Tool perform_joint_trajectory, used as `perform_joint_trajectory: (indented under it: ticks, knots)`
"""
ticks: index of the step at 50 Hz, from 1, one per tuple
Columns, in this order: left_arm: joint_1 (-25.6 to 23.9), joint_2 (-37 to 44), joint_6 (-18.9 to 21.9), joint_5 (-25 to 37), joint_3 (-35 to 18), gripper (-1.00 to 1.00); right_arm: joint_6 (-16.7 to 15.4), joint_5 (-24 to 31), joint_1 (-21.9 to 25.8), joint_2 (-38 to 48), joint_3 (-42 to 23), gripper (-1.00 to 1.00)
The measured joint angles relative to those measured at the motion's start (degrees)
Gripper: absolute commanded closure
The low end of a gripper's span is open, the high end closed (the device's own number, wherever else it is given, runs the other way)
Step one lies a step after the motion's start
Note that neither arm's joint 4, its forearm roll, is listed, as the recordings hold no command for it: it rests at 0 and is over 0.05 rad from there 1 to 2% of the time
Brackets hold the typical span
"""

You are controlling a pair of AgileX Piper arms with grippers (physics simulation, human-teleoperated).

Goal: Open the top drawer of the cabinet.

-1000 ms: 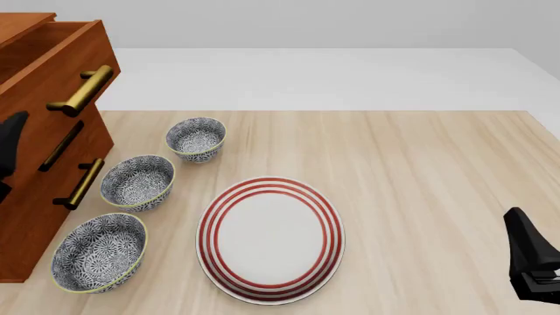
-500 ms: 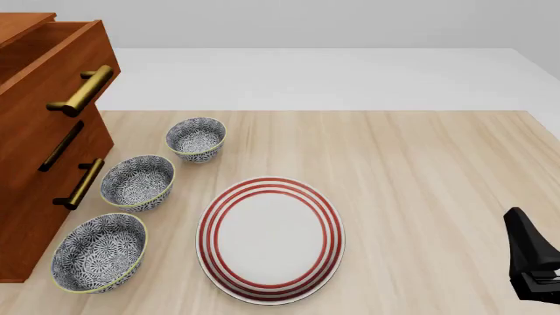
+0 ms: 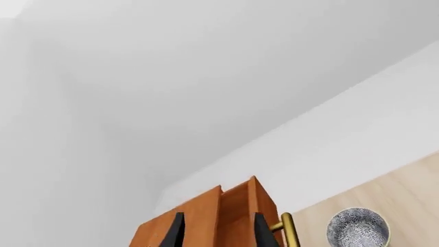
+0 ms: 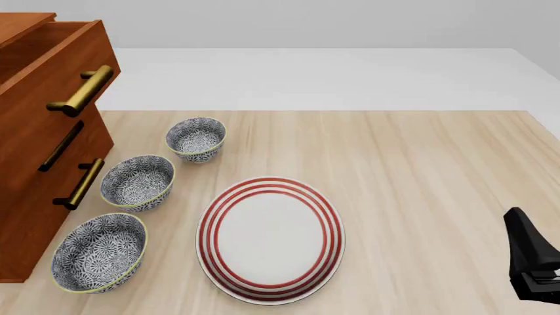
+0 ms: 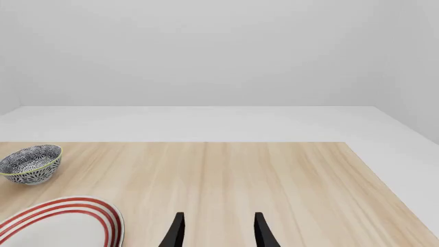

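Wooden table (image 4: 420,170) carries cabinet (image 4: 35,216), three bowls (image 4: 138,182), striped plate (image 4: 270,238)

bright, even, sharp renders; faint shadows

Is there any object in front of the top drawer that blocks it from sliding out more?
Nothing visible blocks it. The top drawer already stands out from the cabinet, high above the three bowls on the table beside the cabinet.

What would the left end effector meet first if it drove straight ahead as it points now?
Probably the cabinet: the left end effector frames the top drawer, its fingertips apart. Depth is unclear.
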Motion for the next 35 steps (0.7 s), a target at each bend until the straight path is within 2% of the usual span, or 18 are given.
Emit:
perform_joint_trajectory:
  ticks: [20, 35]
  knots:
    - [0.6, 5.3, -13.1, 6.1, -8.3, -1.00, 0.0, 0.0, 0.0, 0.0, 0.0, -1.00]
    - [-0.5, 4.8, -20.8, 9.9, -9.4, -1.00, 0.0, 0.0, 0.0, 0.0, 0.0, -1.00]
